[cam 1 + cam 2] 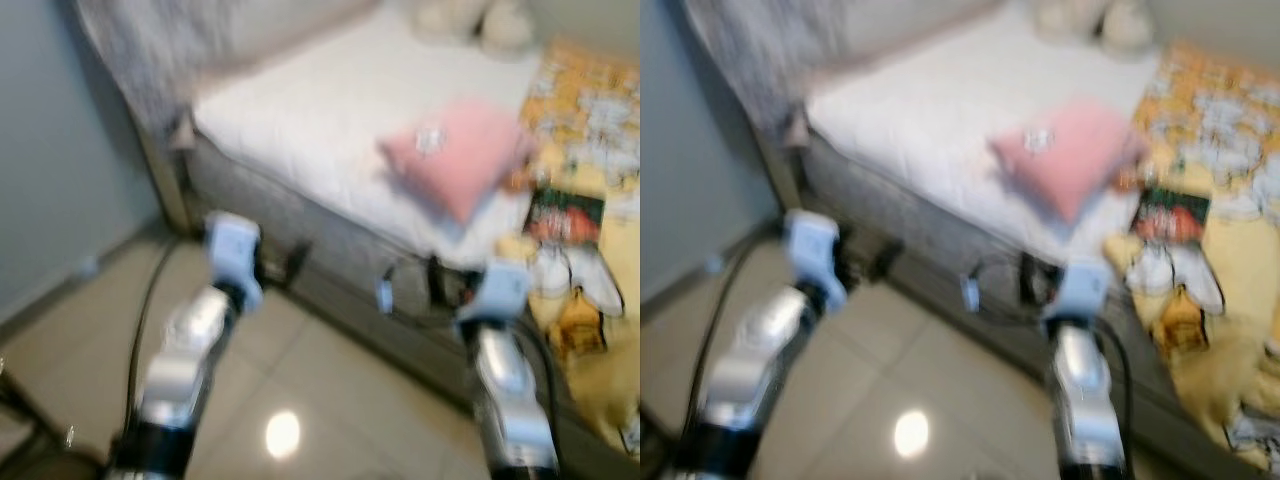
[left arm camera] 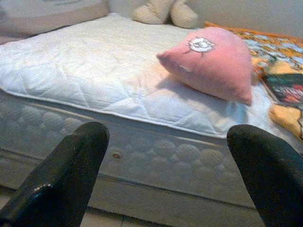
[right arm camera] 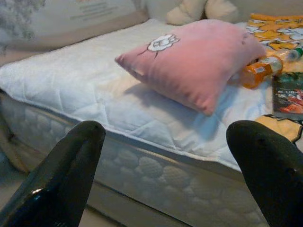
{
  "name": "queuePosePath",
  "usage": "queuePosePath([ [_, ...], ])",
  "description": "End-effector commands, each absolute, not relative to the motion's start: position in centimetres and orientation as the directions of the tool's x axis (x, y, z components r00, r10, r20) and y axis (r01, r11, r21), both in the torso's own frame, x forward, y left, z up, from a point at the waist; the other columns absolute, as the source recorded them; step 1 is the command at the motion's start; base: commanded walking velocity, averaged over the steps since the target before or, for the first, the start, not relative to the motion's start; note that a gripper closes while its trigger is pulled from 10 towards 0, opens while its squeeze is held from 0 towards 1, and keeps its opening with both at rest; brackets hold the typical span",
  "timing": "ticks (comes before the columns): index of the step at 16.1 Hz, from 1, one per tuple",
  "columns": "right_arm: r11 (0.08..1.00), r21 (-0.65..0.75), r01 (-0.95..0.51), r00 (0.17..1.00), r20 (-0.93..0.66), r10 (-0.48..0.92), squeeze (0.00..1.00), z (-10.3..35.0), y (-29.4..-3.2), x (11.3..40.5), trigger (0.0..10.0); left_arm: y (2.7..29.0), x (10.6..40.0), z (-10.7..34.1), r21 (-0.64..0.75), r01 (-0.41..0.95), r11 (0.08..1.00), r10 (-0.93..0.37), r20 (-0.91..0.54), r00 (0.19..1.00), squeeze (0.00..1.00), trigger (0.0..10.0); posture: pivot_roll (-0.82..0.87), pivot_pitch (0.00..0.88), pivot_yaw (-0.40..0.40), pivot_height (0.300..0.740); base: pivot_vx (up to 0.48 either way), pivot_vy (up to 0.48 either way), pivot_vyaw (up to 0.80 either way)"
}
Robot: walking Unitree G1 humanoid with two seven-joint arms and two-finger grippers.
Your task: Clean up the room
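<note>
Both head views are smeared with blur, so the clutter on the yellow blanket point(image 1: 585, 150) cannot be told apart. The pink pillow point(image 3: 199, 61) hides part of the orange bottle point(image 3: 262, 68). The stuffed toy point(image 2: 165, 12) is cut off at the frame's top, the dark book point(image 3: 289, 97) at its side. The pillow's small white emblem point(image 2: 201, 45) stays unclear.

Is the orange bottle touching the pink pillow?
Touching. In the right wrist view, the orange bottle lies on the bed with its bottom end pressed against the pink pillow's edge, no gap between them.
</note>
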State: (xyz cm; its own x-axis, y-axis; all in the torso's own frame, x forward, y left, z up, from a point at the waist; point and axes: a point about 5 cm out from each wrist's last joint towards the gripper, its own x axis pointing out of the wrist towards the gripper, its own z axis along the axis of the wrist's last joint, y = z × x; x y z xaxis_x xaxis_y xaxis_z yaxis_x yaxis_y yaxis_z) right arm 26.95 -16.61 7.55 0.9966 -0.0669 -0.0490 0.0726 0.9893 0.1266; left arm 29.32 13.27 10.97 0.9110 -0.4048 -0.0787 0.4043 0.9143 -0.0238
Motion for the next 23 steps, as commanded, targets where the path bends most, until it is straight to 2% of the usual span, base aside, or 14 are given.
queuePosePath([
  [1,0.989,0.143,0.045,0.999,-0.02,-0.042,0.0,8.1,-15.7,27.2,10.0,14.2,29.8,11.0,0.014,0.37,0.929,-0.367,-0.096,0.925,0.0,10.0,-0.05,0.0,-0.033,0.74,0.0,0.0,-0.8],
  [3,0.988,0.145,0.049,0.999,-0.019,-0.046,0.0,8.1,-15.6,27.2,10.0,14.2,29.8,11.0,0.016,0.372,0.928,-0.369,-0.096,0.924,0.0,10.0,-0.05,0.0,-0.031,0.74,0.0,0.0,-0.8],
  [5,0.979,0.183,0.085,0.994,-0.078,-0.071,0.0,7.3,-15.7,27.3,10.0,14.0,29.6,10.9,0.024,0.38,0.925,-0.377,-0.095,0.921,0.0,10.0,-0.03,0.0,-0.031,0.74,0.0,0.0,0.0],
  [7,0.992,0.121,0.021,0.999,-0.034,-0.017,0.0,7.9,-14.9,27.4,10.0,13.3,29.0,11.1,0.024,0.444,0.896,-0.441,-0.074,0.894,0.0,10.0,-0.03,0.0,-0.034,0.74,0.463,0.0,0.0],
  [10,0.995,0.104,-0.005,1.0,0.009,0.004,0.0,8.5,-14.6,27.4,10.0,12.8,28.8,11.1,0.051,0.483,0.874,-0.479,-0.063,0.875,0.0,10.0,-0.03,0.0,-0.031,0.74,0.477,0.0,0.0],
  [13,0.991,0.132,0.03,1.0,0.005,-0.031,0.0,8.2,-14.9,27.3,10.0,13.1,28.9,11.4,0.042,0.478,0.877,-0.476,-0.051,0.878,0.0,10.0,-0.02,0.0,-0.024,0.74,0.48,0.0,-0.79],
  [14,0.99,0.136,0.036,0.999,0.001,-0.036,0.0,8.1,-15.0,27.3,10.0,13.1,28.9,11.8,-0.016,0.489,0.872,-0.49,-0.016,0.872,0.0,10.0,-0.02,0.0,-0.024,0.74,0.458,0.0,-0.77],
  [16,0.993,0.117,0.0,1.0,-0.005,0.001,0.0,7.9,-14.4,27.1,10.0,13.2,28.9,12.0,-0.001,0.489,0.872,-0.489,-0.006,0.872,0.0,10.0,-0.02,0.0,-0.024,0.74,0.0,0.435,-0.7],
  [19,0.995,0.102,-0.005,1.0,-0.007,0.005,0.0,7.8,-14.3,27.1,10.0,13.3,29.0,12.0,0.025,0.482,0.876,-0.482,-0.008,0.876,0.0,10.0,-0.02,0.0,-0.03,0.74,0.179,0.411,0.0],
  [23,0.995,0.1,0.008,1.0,-0.011,-0.007,0.0,7.9,-14.2,27.6,10.0,13.2,29.0,12.2,0.045,0.491,0.87,-0.492,-0.004,0.871,0.0,10.0,-0.01,0.0,-0.028,0.74,0.431,0.0,-0.36],
])
